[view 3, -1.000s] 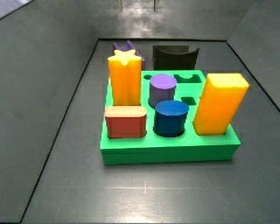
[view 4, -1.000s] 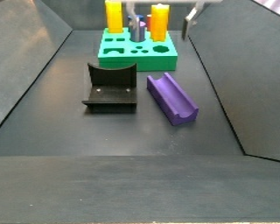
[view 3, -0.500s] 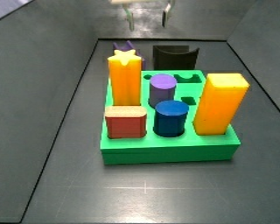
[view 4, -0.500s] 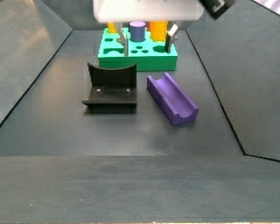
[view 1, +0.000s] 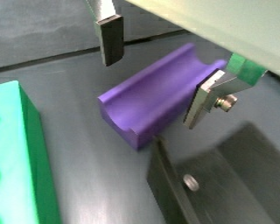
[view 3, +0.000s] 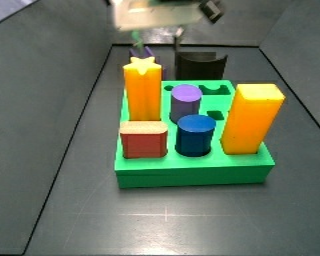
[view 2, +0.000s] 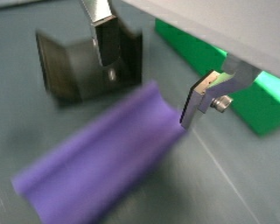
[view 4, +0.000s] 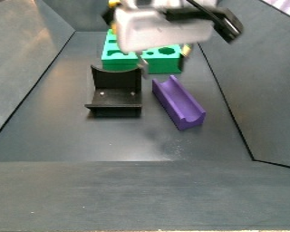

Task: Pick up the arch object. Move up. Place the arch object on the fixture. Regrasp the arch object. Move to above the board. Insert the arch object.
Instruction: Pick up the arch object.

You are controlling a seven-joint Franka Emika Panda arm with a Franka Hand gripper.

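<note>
Gripper (view 1: 160,74) sits low over the arch object (view 1: 157,94), fingers spread wide with one plate on each side of it. In both wrist views we see the two silver fingers (view 1: 108,35) clear of the purple block: gaps show on either side, so nothing is pinched and we see no contact. The arch object (view 4: 179,101) lies flat on the dark floor (view 4: 135,140), channel side up, lengthwise between the fingers. In a side view it lies just beside the fixture (view 4: 113,90), which stands apart from it, and the gripper body (view 4: 169,30) hangs above its far end, near the board (view 4: 145,56). In a wrist view the fixture (view 2: 90,61) shows as a dark bracket past one end of the arch object (view 2: 101,163), with the green board edge (view 2: 213,63) off to the other side. In a side view the board (view 3: 196,166) carries a yellow star peg (view 3: 143,90), a yellow rectangular block (view 3: 252,118), a red block (view 3: 143,139), a blue cylinder (view 3: 194,135) and a lilac cylinder (view 3: 186,100); the gripper (view 3: 159,14) is behind and above them, with only a sliver of the arch object visible there. We can tell the fingers are raised above the floor from these views.
</note>
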